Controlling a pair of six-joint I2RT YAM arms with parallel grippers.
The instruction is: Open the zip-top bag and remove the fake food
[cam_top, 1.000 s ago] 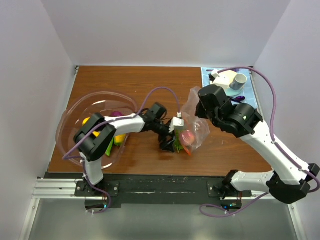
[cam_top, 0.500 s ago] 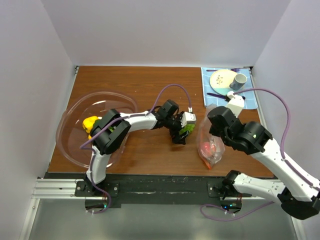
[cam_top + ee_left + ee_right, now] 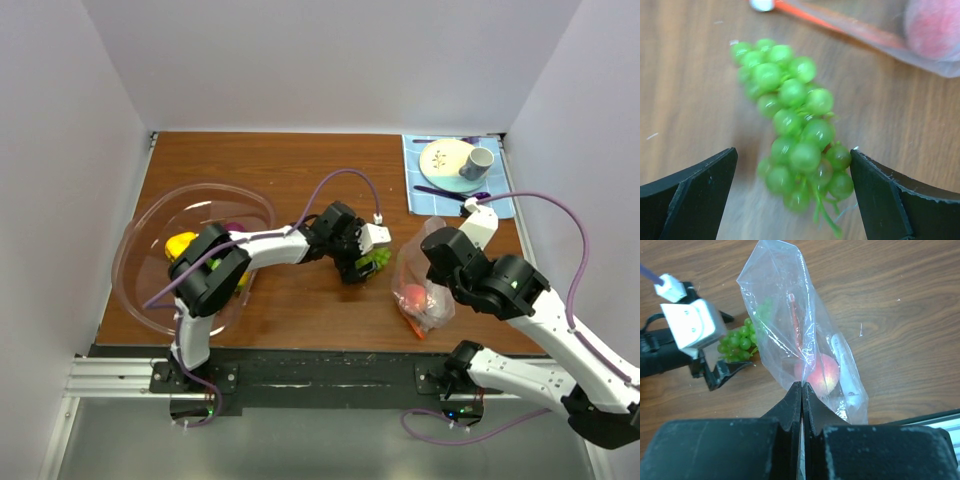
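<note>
The clear zip-top bag (image 3: 418,272) hangs from my right gripper (image 3: 802,386), which is shut on a fold of its plastic. In the right wrist view the bag (image 3: 785,305) shows its orange-red zip strip (image 3: 796,325), a white label (image 3: 846,371) and a pink-red fruit (image 3: 819,374) inside. A bunch of green grapes (image 3: 795,125) lies on the table outside the bag. My left gripper (image 3: 795,197) is open, its fingers on either side of the bunch's stem end. The grapes (image 3: 377,259) lie just left of the bag.
A large clear pinkish bowl (image 3: 135,262) at the left holds a yellow lemon (image 3: 180,243) and a purple piece (image 3: 235,227). A blue mat (image 3: 500,205) at the back right carries a plate (image 3: 445,157), a cup (image 3: 477,162) and a purple spoon.
My right gripper has carried the bag right and toward the near edge, away from my left gripper. The green grapes have come out of the bag and now lie between my left fingers.
</note>
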